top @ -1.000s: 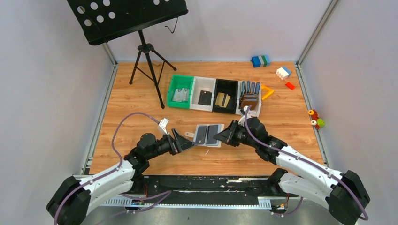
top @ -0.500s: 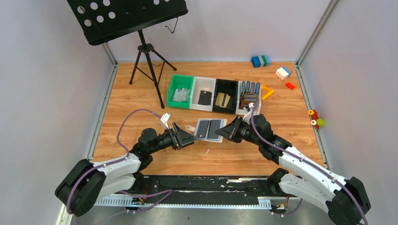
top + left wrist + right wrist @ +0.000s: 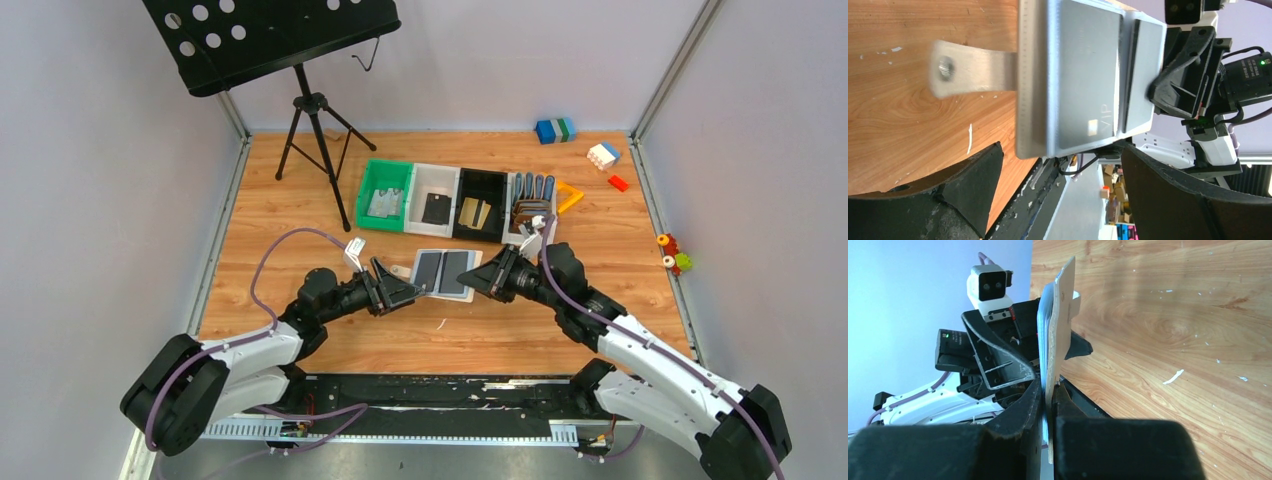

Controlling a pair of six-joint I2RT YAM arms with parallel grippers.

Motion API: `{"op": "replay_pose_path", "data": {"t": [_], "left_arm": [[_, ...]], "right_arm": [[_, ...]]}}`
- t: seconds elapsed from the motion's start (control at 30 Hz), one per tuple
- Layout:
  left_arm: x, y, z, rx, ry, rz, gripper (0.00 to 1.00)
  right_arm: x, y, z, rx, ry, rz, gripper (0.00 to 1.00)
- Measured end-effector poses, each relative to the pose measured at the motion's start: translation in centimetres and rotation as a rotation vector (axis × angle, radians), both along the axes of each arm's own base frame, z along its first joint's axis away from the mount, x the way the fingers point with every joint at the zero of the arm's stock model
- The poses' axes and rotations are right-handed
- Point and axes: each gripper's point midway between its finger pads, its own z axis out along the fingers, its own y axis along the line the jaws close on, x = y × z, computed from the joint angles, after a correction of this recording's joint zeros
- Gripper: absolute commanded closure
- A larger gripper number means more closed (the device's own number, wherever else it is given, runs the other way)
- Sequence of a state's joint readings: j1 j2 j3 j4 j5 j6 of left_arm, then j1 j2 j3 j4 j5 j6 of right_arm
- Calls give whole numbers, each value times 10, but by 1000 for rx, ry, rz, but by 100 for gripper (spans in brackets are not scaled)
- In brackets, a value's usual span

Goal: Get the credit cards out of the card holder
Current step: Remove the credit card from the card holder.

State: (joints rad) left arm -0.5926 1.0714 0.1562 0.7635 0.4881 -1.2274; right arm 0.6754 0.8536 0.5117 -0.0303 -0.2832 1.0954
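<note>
The card holder lies spread open, pale grey, with its strap tab pointing left. Two silvery grey credit cards sit in its pockets; in the left wrist view one bears "VIP". My right gripper is shut on the holder's right edge, and the right wrist view shows the card holder edge-on in that gripper. At the holder's left near corner, my left gripper stands open, one finger to each side, nothing held.
A row of bins stands behind: green with grey cards, white with a black card, black with gold cards, and a last one with brown wallets. A music stand is at back left. Toy blocks lie at back right.
The right gripper and the open card holder have risen. The left gripper has come closer to the holder's left edge.
</note>
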Motion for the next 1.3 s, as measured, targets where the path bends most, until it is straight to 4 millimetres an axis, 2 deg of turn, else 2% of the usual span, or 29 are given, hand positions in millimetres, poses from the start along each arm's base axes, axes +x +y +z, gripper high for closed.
{"op": "replay_pose_path", "data": {"t": [0.13, 0.23, 0.3, 0.4, 0.53, 0.67, 0.83, 0.9, 0.93, 1.03, 1.17, 1.27, 1.3], "left_arm": [[2, 1, -4, 14, 10, 6, 2], [3, 2, -8, 23, 24, 9, 6], [4, 1, -9, 19, 27, 10, 12], [6, -2, -4, -11, 20, 1, 27], [11, -7, 8, -85, 11, -6, 41], [15, -9, 18, -150, 0, -9, 49], [14, -6, 32, -202, -34, -17, 49], [12, -6, 35, -204, -45, -21, 53], [11, -5, 37, -201, -54, -22, 56], [8, -3, 41, -178, -77, -25, 80], [9, -2, 48, -105, -135, -28, 100], [14, -4, 55, -11, -178, -39, 100], [15, -4, 57, 12, -191, -43, 100]], "right_arm": [[-1, 0, 7, 9, -6, 7, 100], [-1, -1, 10, 11, -4, 10, 100], [-2, 0, 10, 14, -1, 19, 100], [-4, 1, 11, 26, 6, 29, 100], [-8, 1, 10, 37, 18, 41, 100], [-11, -1, 12, 43, 12, 43, 100], [-13, -3, 14, 49, 2, 41, 100], [-13, -3, 12, 44, 8, 40, 100], [-13, -4, 11, 41, 10, 40, 100], [-15, -5, 6, 24, 15, 43, 100], [-15, -7, 2, 0, 7, 42, 100], [-12, -9, 1, -14, -6, 30, 96], [-11, -9, 1, -16, -12, 28, 92]]}}
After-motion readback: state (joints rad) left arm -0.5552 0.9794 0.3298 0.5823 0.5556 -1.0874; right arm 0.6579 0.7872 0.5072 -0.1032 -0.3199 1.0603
